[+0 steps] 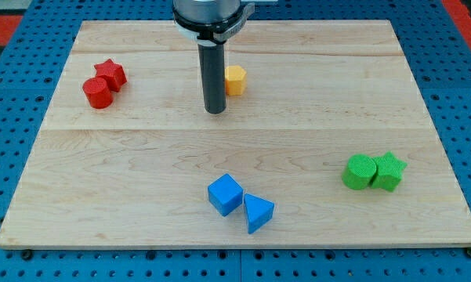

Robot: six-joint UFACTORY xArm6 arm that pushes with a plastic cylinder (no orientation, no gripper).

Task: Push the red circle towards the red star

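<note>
Red circle point(98, 92) sits near the bench's top-left corner, already touching the red star point(110, 74) just above-right of it. Your rod has no jaws to open or close; my tip point(215, 111) rests mid-bench toward the top edge, beside the yellow block point(235, 80), well apart from both reds. If you nudge at all, come in from the circle's lower-left, gently, so the star doesn't scatter.

Arm point(211, 16) cut off by view's top edge. Rod point(214, 74) hides left part of yellow block point(236, 79); its shape hexagonal.
</note>
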